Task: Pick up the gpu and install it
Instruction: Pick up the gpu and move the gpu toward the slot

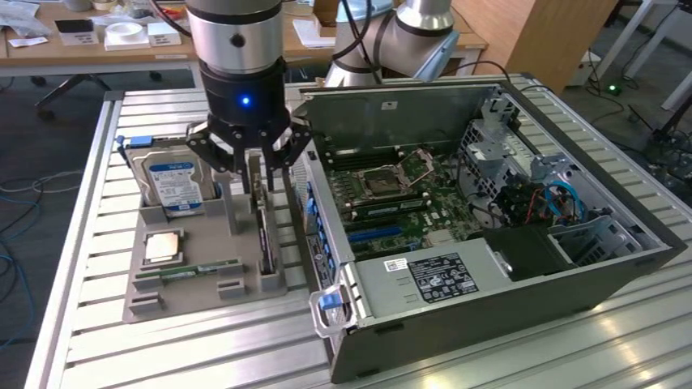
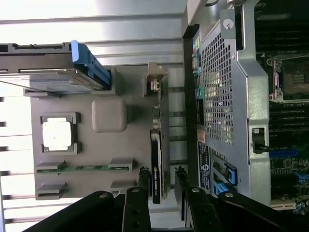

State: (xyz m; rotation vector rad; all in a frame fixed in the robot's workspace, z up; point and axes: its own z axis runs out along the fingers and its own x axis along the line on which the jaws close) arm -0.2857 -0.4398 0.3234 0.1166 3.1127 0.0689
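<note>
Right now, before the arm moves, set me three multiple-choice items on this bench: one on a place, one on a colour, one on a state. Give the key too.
1. The gripper hangs astride which part?
A. hard drive
B. graphics card
C. processor

2. The memory stick lying in the gray holder is:
A. red
B. white
C. green

3. The computer case is:
A. lying open, motherboard showing
B. shut with its panel on
C. wrapped in plastic

Key:
1 B, the upright card stands between its fingers in the wrist view.
2 C, a green strip lies in the holder's slots.
3 A, the board is in plain sight in the exterior view.
</note>
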